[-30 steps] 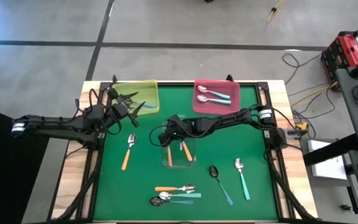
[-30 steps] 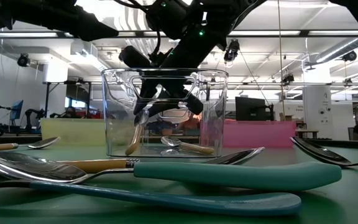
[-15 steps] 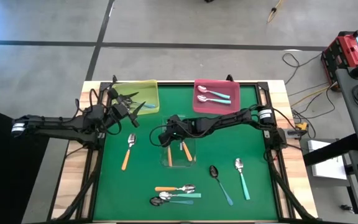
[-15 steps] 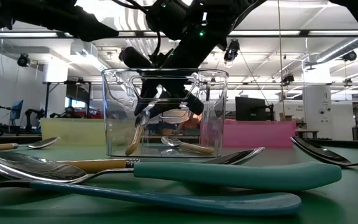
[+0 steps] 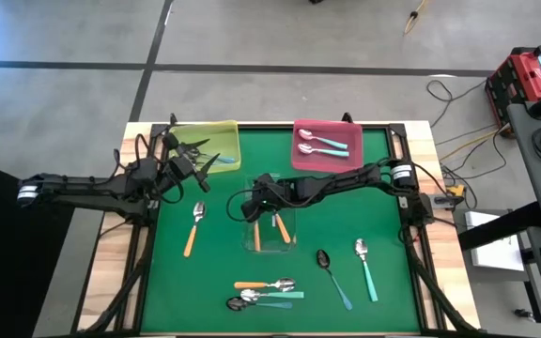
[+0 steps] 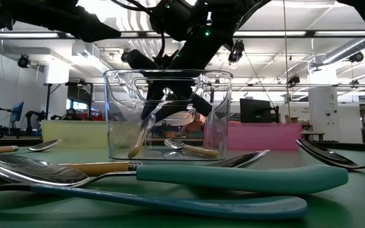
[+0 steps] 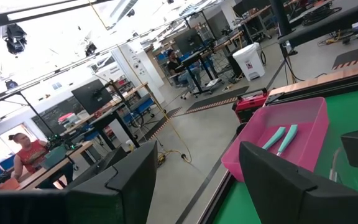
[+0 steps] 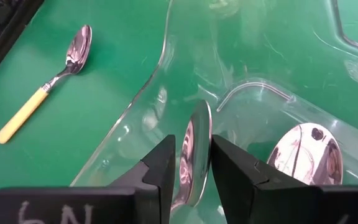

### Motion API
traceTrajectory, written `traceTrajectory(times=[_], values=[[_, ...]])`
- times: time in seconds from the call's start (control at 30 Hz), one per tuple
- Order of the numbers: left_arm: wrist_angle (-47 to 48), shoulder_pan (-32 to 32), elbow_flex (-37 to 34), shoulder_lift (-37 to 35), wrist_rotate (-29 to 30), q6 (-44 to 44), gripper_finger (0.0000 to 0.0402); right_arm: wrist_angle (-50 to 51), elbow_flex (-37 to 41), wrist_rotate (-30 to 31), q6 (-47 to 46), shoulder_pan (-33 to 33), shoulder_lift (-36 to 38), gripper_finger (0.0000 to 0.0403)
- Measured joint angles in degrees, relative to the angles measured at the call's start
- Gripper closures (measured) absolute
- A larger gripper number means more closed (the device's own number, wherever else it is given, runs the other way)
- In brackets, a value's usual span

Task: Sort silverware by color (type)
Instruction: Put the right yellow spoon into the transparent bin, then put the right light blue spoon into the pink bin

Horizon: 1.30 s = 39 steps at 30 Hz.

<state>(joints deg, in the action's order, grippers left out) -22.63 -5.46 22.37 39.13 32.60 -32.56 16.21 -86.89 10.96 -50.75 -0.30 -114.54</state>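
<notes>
Right now the green bench (image 5: 346, 291) carries three trays: a yellow tray (image 5: 216, 137) at the far left, a pink tray (image 5: 325, 158) beside it toward the right, and a clear tray (image 5: 248, 192) at the middle. The right arm reaches across from the right side, and its right hand (image 5: 255, 208) hangs over the clear tray. Its fingers (image 8: 160, 169) are nearly closed, not yet gripping, with the bowl of an orange-handled spoon (image 8: 192, 155) edge-on between them, tipped down into the tray. A second orange spoon (image 5: 279, 226) lies flat in the same tray.

The left arm waits by the yellow tray with its left hand (image 5: 198, 155) raised and its fingers apart, holding nothing.

From above, the rest of the silverware shows plainly: two teal spoons (image 5: 319, 143) in the pink tray, a lone orange spoon (image 5: 193, 228) on the bench left of the clear tray, a cluster of spoons (image 5: 266, 293) near the front edge, and a dark-bowled spoon (image 5: 332, 277) and a teal-handled spoon (image 5: 365, 268) to the right.

The right wrist view alone shows the bowl between the fingers. The low view shows the same spoon slanting down inside the clear wall, handle end at the tray floor. The left wrist view looks past the pink tray into the room, where people (image 7: 25, 149) sit at desks.
</notes>
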Motion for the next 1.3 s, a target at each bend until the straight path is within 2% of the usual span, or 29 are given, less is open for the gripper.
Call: traceTrajectory(times=[0.53, 0.8, 1.0, 1.3], values=[[0.0, 0.0, 0.0, -0.01, 0.0, 0.0, 0.0192, 2.7, 0.0, 0.37, 1.14, -0.24, 1.11, 0.0312], [-0.07, -0.01, 0.0, 0.0, 0.0, -0.32, 0.0192, 5.07, -2.06, -0.81, 7.41, -0.36, 2.77, 0.0312], [-0.44, -0.01, 0.36, -0.02, -0.02, 0.12, 0.0192, 18.15, -10.68, -6.35, 19.28, -0.87, 2.91, 0.0312], [0.53, 0.66, 3.55, 0.72, -0.09, 6.33, 0.0192, 42.74, -21.97, -5.11, 38.59, -0.85, 2.91, 0.0326]])
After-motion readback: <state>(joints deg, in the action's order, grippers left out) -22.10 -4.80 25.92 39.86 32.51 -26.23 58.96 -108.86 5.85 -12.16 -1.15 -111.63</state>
